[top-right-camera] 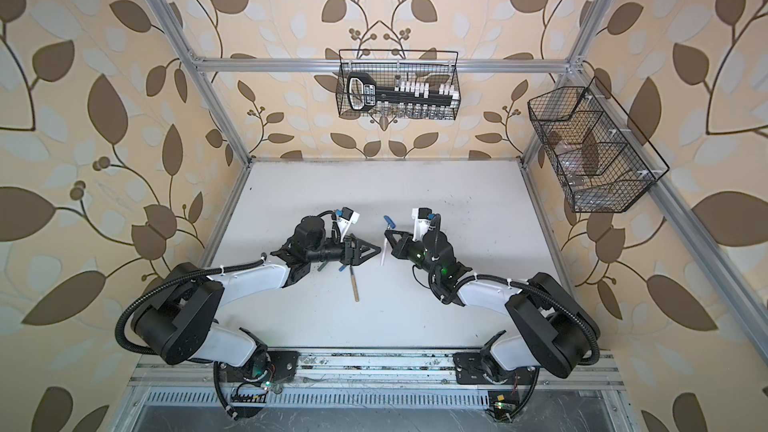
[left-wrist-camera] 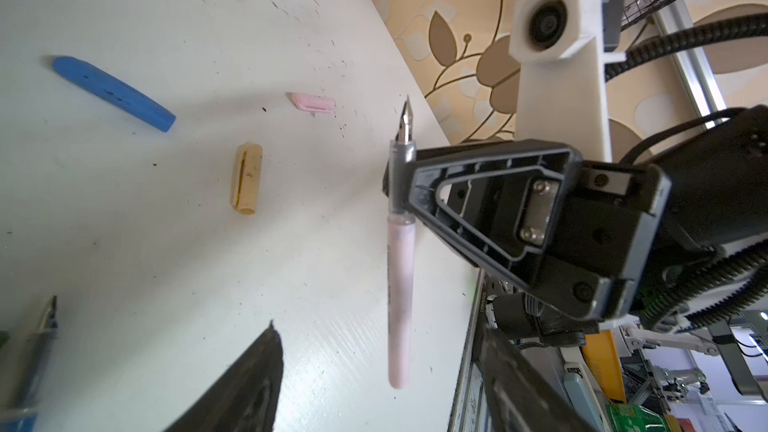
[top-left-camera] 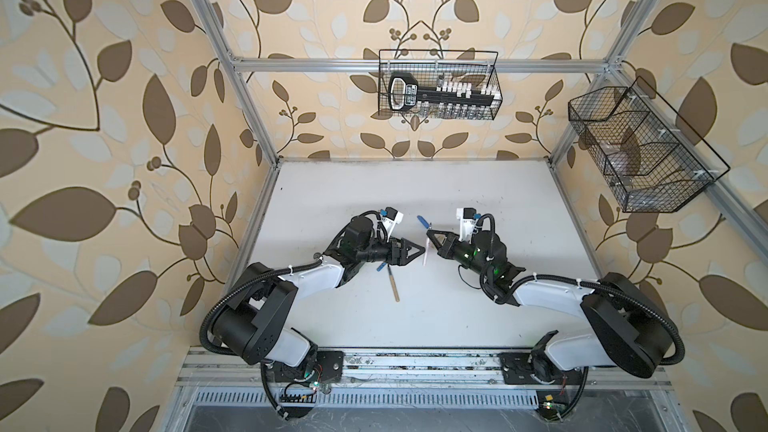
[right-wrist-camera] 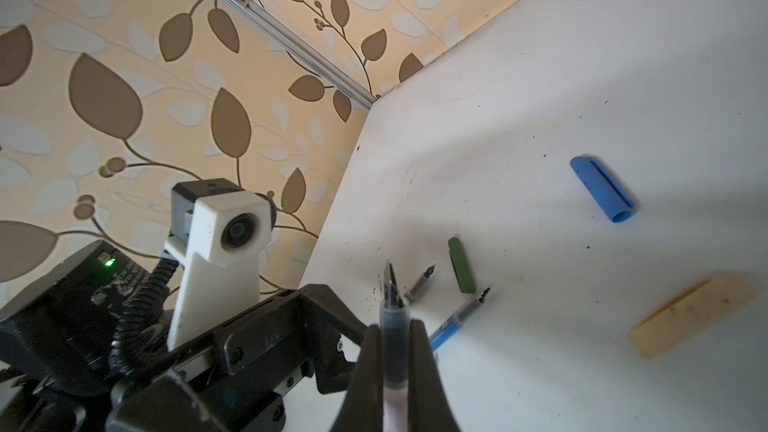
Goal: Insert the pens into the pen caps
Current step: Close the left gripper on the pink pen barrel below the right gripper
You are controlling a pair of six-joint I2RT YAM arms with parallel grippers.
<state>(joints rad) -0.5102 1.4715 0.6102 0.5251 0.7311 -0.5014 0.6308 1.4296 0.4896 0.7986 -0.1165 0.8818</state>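
While right gripper (right-wrist-camera: 395,351) is clamped on the pale pink pen (left-wrist-camera: 401,284), pinching the dark grip section just behind the nib, the pink barrel sticks out free on the other side. Pen sits up off the table (top-left-camera: 478,201), midway between the two arms in both top views.

Left gripper (top-left-camera: 420,248): fingers apart, nothing between them, tips just beside the pink barrel, not touching as far as I can tell.

Caps, all loose on the table:
- pink cap (left-wrist-camera: 313,101) and tan cap (left-wrist-camera: 246,178) near each other, apart
- blue cap (right-wrist-camera: 602,189) on its own, farther back
- green cap (right-wrist-camera: 461,265) between two nibs

Other pens, all uncapped:
- blue pen (right-wrist-camera: 455,320) lying flat, nib just beside the green cap's end
- green pen (right-wrist-camera: 419,285): only the nib end shows in the right wrist view, rest hidden behind the held pen and the grippers
- tan pen (top-left-camera: 394,286) flat near the left gripper, toward the front edge, nib end close to the blue pen
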